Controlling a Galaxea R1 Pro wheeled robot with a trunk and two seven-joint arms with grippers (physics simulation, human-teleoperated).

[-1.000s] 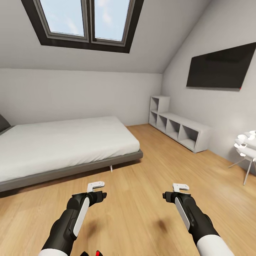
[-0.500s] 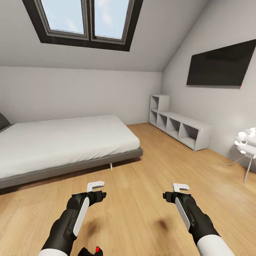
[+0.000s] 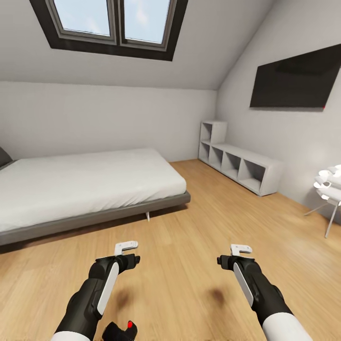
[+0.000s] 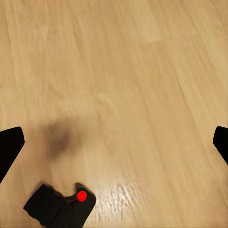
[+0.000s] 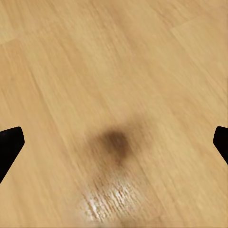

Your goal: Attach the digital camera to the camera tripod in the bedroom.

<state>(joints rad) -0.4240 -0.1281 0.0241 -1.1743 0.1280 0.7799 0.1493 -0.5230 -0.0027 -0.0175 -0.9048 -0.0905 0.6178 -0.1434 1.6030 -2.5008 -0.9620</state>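
Wood floor [image 3: 189, 213] bears digital camera [image 3: 121, 330], cut off at frame edge.

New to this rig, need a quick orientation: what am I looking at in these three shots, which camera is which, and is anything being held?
These are simulator renders of a wheeled robot with two arms. The head view looks forward and down over both arms in a bedroom: a bed, a low shelf, a wall screen, a roof window. The other two pictures come from cameras near each pincer, looking along its fingers at the wood floor. The left pincer and right pincer are both open and hold nothing. A small black digital camera with a red spot lies on the floor below the left arm.
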